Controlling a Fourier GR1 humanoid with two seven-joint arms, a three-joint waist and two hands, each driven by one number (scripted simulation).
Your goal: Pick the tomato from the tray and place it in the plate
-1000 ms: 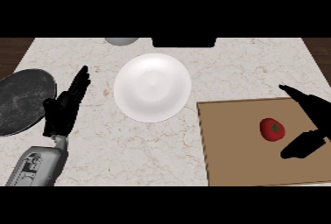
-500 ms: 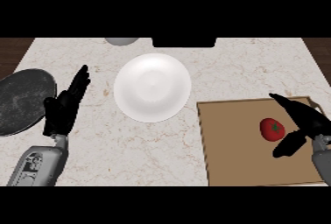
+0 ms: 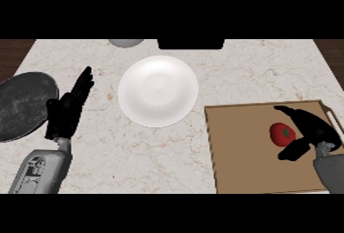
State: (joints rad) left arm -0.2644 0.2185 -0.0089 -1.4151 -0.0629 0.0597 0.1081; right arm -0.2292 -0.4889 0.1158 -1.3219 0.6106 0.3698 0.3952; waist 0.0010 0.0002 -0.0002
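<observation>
The task is at its very start, as far as the view shows: the tomato (image 3: 283, 134) sits on the tray (image 3: 249, 154), toward the tray's right side, and nothing lies on the white plate (image 3: 159, 90). So the grasp, the lift, the carry and the placing are all left to do.

The right robot hand (image 3: 311, 131) is over the tray just beside the tomato on its right. Its fingers stretch out above and past the tomato's right edge, and the thumb points down to the lower left, so the hand is spread open and holds nothing. Whether any finger touches the tomato cannot be told from this angle; the fingers are not curled round it.

The left robot hand (image 3: 69, 105) rests open on the left of the surface (image 3: 255, 73), fingers pointing up, between a dark round pan (image 3: 23, 105) at the left edge and the plate.

The tomato is small, round and bright red, with a green stem spot facing up. It looks smooth and likely to roll if nudged from one side, so the grasp probably needs fingers and thumb on opposite sides. The plate stands well apart from the tray, up and to the left, so the carry has to cross open surface.
</observation>
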